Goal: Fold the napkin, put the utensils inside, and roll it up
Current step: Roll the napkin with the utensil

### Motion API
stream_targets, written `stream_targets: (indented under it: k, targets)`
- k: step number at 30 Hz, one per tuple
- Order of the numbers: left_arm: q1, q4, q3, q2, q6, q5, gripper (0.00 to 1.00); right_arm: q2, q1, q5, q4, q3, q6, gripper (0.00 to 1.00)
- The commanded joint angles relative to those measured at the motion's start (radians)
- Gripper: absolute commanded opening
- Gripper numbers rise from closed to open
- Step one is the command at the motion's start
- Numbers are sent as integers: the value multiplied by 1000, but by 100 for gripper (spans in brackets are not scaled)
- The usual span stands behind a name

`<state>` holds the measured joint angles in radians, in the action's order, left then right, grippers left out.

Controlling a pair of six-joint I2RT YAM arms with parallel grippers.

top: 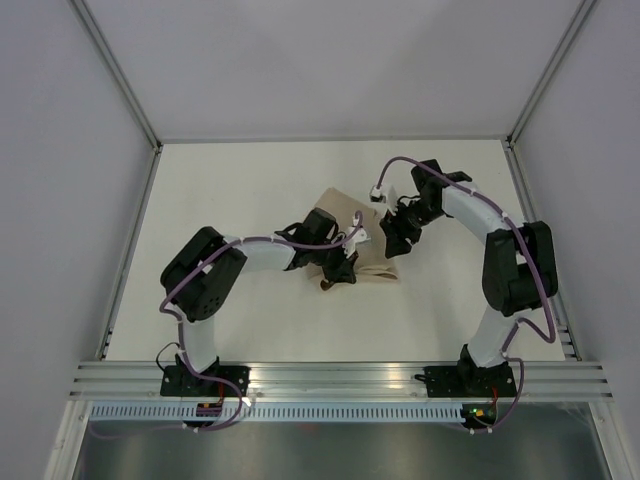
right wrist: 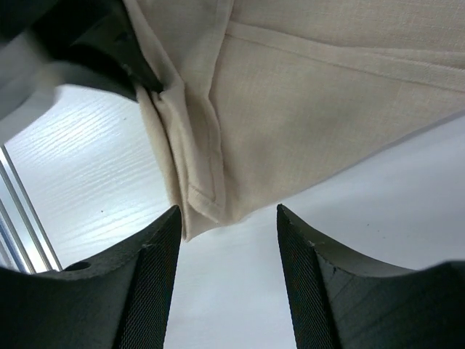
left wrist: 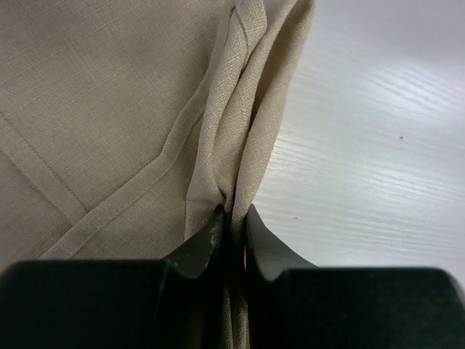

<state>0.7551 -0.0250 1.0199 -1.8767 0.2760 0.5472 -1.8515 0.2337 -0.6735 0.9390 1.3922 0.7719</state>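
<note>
at mid-table, left pincer [left wrist: 234,219] pinches the napkin [left wrist: 109,109] fold — right pincer [right wrist: 229,218] gapes, empty.

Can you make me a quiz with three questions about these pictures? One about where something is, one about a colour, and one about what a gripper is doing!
1. Where is the napkin?
A) in the middle of the table, between the two arms
B) hanging off the table's near edge
C) in the far left corner

2. What colour is the napkin?
A) blue
B) red with stripes
C) beige

3. What is the left gripper doing?
A) standing wide open over bare table
B) pinching a fold of the napkin
C) holding a cup

Answers:
1 A: the top view shows it spread out mid-table between the arms.
2 C: every view shows plain beige cloth.
3 B: its own wrist view shows the jaws shut on a bunched fold of cloth.
</note>
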Motion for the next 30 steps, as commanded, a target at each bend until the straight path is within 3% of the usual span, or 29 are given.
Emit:
stream_targets:
  k: [1,8,17,21,30]
  targets:
    - [-69,120,34,-106,-57,212,2,112,10,-6,-123,-90,35,61]
    - [-164,209,124,-241,-78,445,2,302,21,-2,-279,-289,122,63]
    - [-212,315,229,-348,-96,569,2,566,321,235,-632,-622,153,65]
    - [-223,344,252,-381,-106,597,2,560,417,316,-762,-722,187,65]
    - [-223,408,301,-426,-100,605,2,497,523,382,-896,-780,202,63]
